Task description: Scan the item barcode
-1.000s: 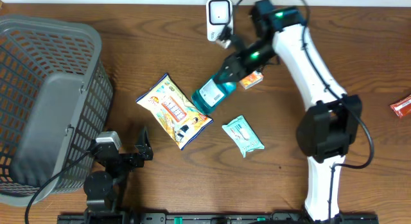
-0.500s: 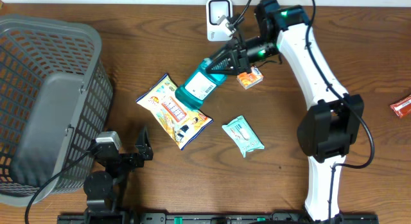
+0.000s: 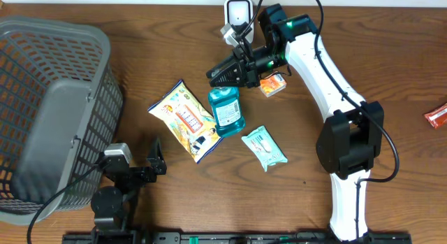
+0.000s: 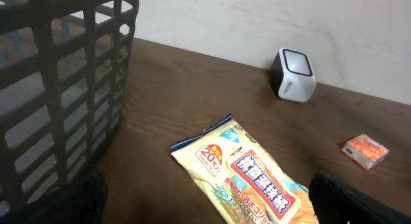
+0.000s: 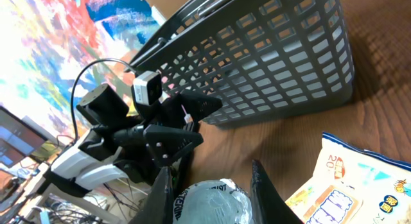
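I have the right gripper [image 3: 222,75] closed on the cap end of the teal plastic bottle [image 3: 225,110]. In the right wrist view the pale round cap [image 5: 212,197] sits between the 2 dark fingers [image 5: 162,198]. The bottle's body hangs or lies over the corner of the yellow printed snack bag [image 3: 187,122], and I cannot tell whether its base rests on anything. It is in front of the small white-and-black barcode scanner [image 3: 237,17] and not yet at its window. The left gripper [image 3: 136,163] is parked near the grey mesh basket [image 3: 49,111] with its fingers spread wide and nothing between them.

The step, as I judge it, is presenting the bottle. The white label faces up at the overhead camera and I cannot make out a barcode on it, so I would lift the bottle clear of the bag first. Then I would roll the wrist slowly until the printed side squares up to the scanner's angled window, and hold it there. A grip on the cap alone may let the body swing, so I would keep it slow and steer past the small orange box [image 3: 274,84]
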Available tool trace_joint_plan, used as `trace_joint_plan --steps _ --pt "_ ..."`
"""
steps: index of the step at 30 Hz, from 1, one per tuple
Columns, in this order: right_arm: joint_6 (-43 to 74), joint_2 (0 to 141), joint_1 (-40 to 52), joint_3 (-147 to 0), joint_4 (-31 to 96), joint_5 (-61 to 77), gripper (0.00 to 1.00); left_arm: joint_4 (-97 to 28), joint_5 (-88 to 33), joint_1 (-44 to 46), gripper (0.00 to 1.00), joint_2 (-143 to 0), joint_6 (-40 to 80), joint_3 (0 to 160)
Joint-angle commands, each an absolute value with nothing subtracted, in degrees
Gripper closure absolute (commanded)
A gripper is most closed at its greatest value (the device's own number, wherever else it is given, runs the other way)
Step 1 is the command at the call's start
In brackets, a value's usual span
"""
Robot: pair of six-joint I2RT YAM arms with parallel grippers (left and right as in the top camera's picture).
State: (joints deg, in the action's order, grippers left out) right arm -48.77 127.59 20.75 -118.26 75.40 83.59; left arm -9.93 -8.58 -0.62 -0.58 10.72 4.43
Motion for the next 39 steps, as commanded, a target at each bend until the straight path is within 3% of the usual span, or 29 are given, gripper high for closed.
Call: trace_joint_plan --steps 1,12,18,23,28,39 --pt "-47.81 127.68 20.84 -118.41 75.59 89.08 0.96 -11.49 -8.27 -0.4 0.0 -0.27 11.27 3.6" --pt "-47.83 127.68 20.67 -118.41 75.16 87.64 0.96 -11.49 -8.27 -0.4 0.0 -0.27 11.27 3.6" --pt "-45.95 127.68 20.67 -118.41 73.84 67.18 0.97 -11.49 -8.27 -0.4 0.0 -0.27 11.27 3.6" --pt "-32.05 127.68 20.67 -118.41 65.19 47.24 0.98 -11.49 -8.27 -0.4 0.0 -0.27 11.27 3.6" --pt "-25.39 127.68 20.69 -118.43 58.19 30.61 0.98 -11.49 -8.27 -0.4 0.0 -0.27 11.27 3.6" --pt "-25.1 127.68 22.13 -118.45 57.65 25.43 0.99 -11.49 -8.29 -0.4 0.0 -0.27 11.27 3.6"
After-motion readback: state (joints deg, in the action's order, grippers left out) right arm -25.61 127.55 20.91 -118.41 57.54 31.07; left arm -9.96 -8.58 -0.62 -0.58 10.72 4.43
